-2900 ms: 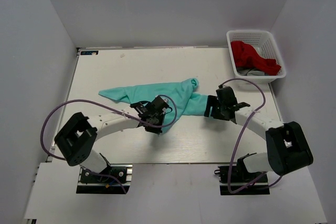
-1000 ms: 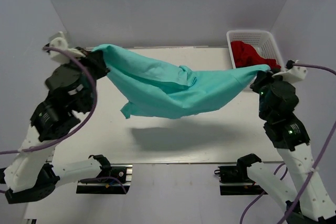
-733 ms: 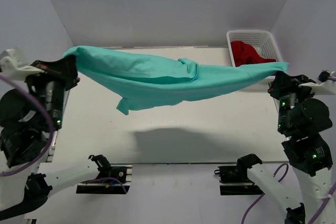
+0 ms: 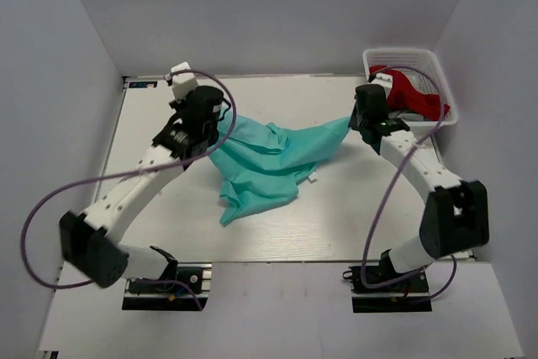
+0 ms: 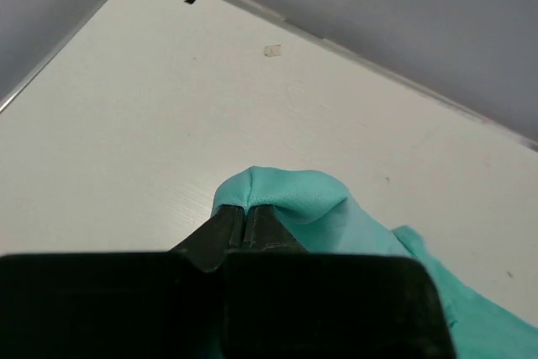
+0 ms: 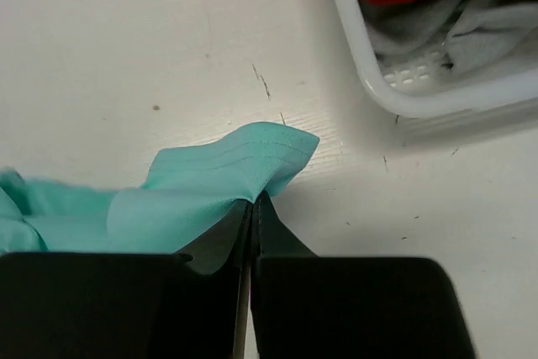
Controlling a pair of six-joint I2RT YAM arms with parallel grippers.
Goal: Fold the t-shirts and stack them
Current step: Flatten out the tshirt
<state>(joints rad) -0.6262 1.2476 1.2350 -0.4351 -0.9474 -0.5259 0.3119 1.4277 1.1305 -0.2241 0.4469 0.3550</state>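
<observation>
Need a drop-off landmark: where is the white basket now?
In the top view, the basket sits at the far right corner of the table, beyond the right pincer.

– Arms?
– Two: left arm point(image 4: 134, 187), right arm point(image 4: 412, 161). White links, black joint housings.
– Cables?
– Lilac, one looped along each: left cable point(image 4: 23, 237), right cable point(image 4: 374, 224).
– Tools?
– Left tool point(image 5: 245, 208), right tool point(image 6: 255, 201). Black, with thin tapered fingers on a blocky body.
– Bases?
– Black brackets on ribbed metal plates point(image 4: 164, 279).
</observation>
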